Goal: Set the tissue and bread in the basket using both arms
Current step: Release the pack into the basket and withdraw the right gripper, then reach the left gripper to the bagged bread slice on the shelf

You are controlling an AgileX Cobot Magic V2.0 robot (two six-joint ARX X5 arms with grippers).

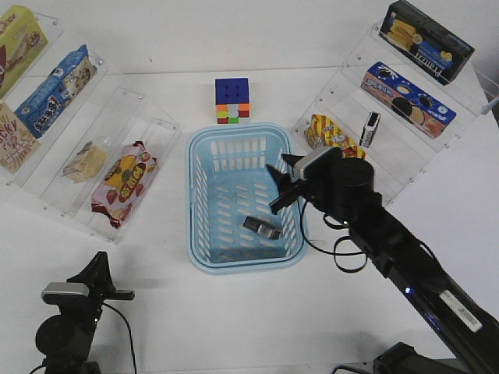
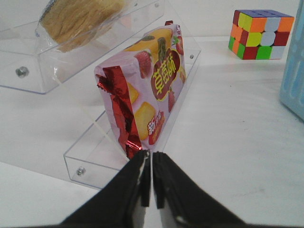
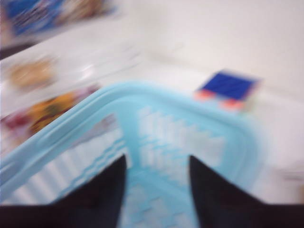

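Observation:
The light blue basket (image 1: pixel 199 164) stands in the middle of the table. A black tissue pack (image 1: pixel 262 227) lies on its floor near the front right. A second black tissue pack (image 1: pixel 370 128) stands on the right shelf. My right gripper (image 1: pixel 277 187) is open and empty above the basket's right side; its view is blurred and shows the basket (image 3: pixel 156 123). The wrapped tan bread (image 1: pixel 86 160) lies on the left shelf and also shows in the left wrist view (image 2: pixel 80 19). My left gripper (image 2: pixel 152 164) is shut and empty, low at the front left (image 1: pixel 101 276).
A pink-red packet with fruit pictures (image 1: pixel 125 183) lies on the lowest left shelf, just ahead of my left gripper (image 2: pixel 142 90). A colour cube (image 1: pixel 232 100) stands behind the basket. Clear shelves on both sides hold cookie boxes (image 1: pixel 405 97) and snack packets.

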